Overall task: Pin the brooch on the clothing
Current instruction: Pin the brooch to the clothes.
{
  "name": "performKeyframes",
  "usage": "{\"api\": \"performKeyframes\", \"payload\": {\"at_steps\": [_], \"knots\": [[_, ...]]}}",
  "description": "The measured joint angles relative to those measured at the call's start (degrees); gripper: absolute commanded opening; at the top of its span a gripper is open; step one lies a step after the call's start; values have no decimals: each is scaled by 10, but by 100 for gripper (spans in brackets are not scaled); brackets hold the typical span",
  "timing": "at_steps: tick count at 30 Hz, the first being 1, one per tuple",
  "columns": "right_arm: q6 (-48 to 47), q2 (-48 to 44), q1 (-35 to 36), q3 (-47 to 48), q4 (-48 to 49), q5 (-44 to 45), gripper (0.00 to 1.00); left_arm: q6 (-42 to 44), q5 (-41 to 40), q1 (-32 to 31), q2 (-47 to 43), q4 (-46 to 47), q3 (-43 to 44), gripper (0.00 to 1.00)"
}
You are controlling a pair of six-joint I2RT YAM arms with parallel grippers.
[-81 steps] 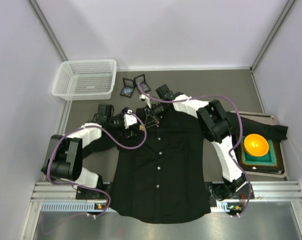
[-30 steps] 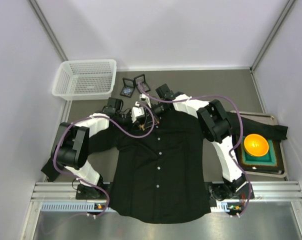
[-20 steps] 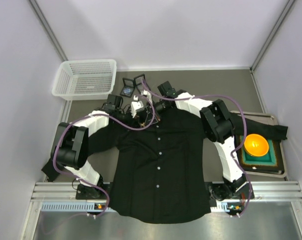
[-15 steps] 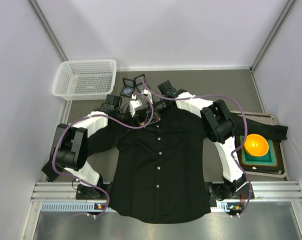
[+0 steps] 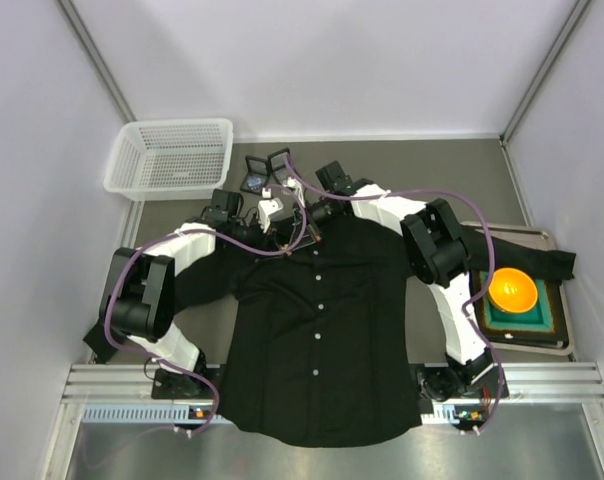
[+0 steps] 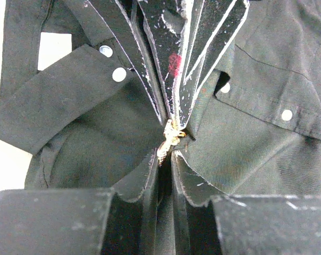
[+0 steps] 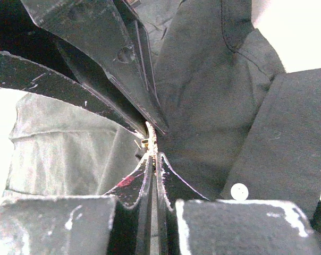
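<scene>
Rail: the rail (image 5: 112, 380) marks the near table edge at 6 o'clock; the shirt hem hangs over it.
Shirt: the shirt (image 5: 277, 340) lies flat and face up in the middle of the table (image 5: 422, 170), collar toward 12 o'clock, with white buttons (image 5: 317, 340) in a line down the front.
Sleeves: one runs to 8 o'clock under the left arm; the other runs to 3 o'clock, its cuff lying over the tray (image 5: 564, 345).
Tray: at 3 o'clock against the right wall, carrying an orange bowl (image 5: 512, 290).
Left gripper: the left gripper (image 6: 165, 155) comes in from 9 o'clock, its tips slightly parted around the brooch at the collar.
Right gripper: the right gripper (image 7: 151, 155) comes in from 1 o'clock, tip to tip with the left, pinched on the brooch.
Brooch: the brooch (image 6: 170, 139) is a small gold piece between both sets of tips, against the cloth just beside the collar.
Boxes: two small black boxes (image 5: 254, 180) sit just beyond the grippers at 12 o'clock.
Basket: a white basket (image 5: 167, 158) stands at 10 o'clock in the far left corner.
Room: bare tabletop shows from 1 to 2 o'clock, up to the far wall.
</scene>
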Motion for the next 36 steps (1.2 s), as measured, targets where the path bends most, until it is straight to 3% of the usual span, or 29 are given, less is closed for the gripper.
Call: {"api": "performKeyframes", "payload": {"at_steps": [11, 17, 20, 22, 25, 29, 33, 36], "knots": [[30, -4, 1, -8, 28, -7, 0, -1, 0, 2, 1, 0, 0, 34], [35, -6, 0, -12, 38, -12, 0, -6, 11, 8, 5, 0, 0, 9], [32, -6, 0, -15, 45, -13, 0, -13, 31, 16, 12, -2, 0, 0], [30, -6, 0, -15, 47, -15, 0, -19, 41, 20, 15, -4, 1, 0], [30, -6, 0, -15, 49, -16, 13, -23, 54, 25, 21, -7, 6, 0], [40, -10, 0, -15, 51, -14, 41, -36, 61, 27, 21, -9, 9, 0], [45, -25, -2, -17, 51, -14, 53, -54, 68, 36, 23, -4, 13, 0], [45, -44, -6, -30, 51, -17, 56, -64, 79, 46, 29, -1, 14, 0]]}}
